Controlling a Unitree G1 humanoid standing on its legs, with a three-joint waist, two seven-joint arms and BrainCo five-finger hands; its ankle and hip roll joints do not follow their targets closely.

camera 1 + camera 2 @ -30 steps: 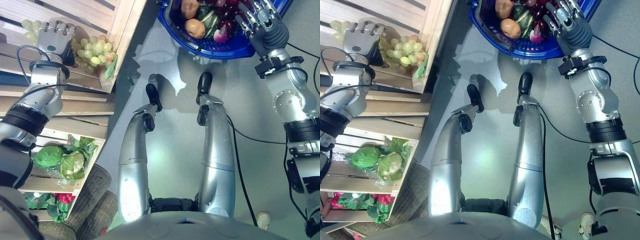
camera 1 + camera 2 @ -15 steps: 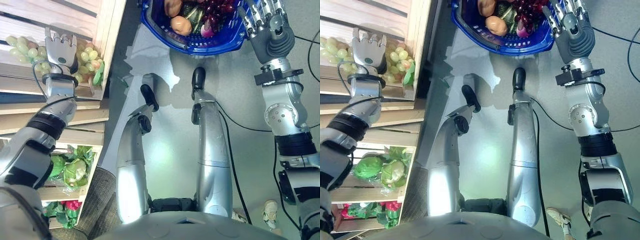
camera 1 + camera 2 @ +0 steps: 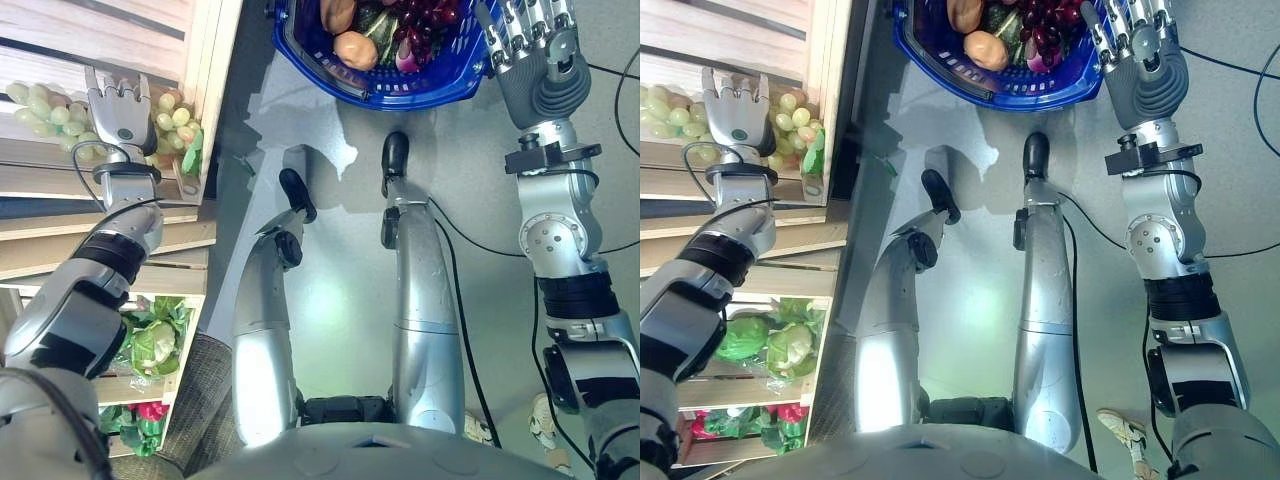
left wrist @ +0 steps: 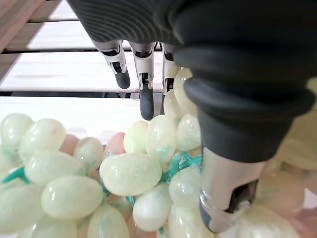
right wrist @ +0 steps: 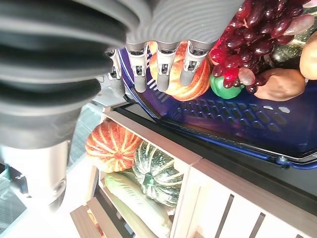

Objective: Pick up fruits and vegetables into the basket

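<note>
A bunch of pale green grapes (image 3: pixel 45 108) lies in a wooden crate (image 3: pixel 212 60) on the shelf at upper left. My left hand (image 3: pixel 122 112) rests over the bunch with fingers straight, open; up close the grapes (image 4: pixel 129 173) sit just under its fingers (image 4: pixel 146 101) and thumb. A blue basket (image 3: pixel 420 92) at top centre holds dark red grapes (image 3: pixel 422 20), brown fruit (image 3: pixel 355 48) and greens. My right hand (image 3: pixel 530 45) hovers open by the basket's right rim; past its fingers (image 5: pixel 161 74) show the blue basket (image 5: pixel 237 114) and red grapes (image 5: pixel 250 34).
Lower shelf crates at left hold cabbages (image 3: pixel 150 340) and red peppers (image 3: pixel 145 410). Past my right hand, a wooden rack carries an orange pumpkin (image 5: pixel 111 146), a green squash (image 5: pixel 156 173) and a pale long vegetable (image 5: pixel 133 203). Grey floor lies between shelf and basket.
The camera has shifted, so the basket sits higher and further left in view. My left hand has settled lower over the green grapes, its arm stretched further into the crate. My right hand stays open by the basket.
</note>
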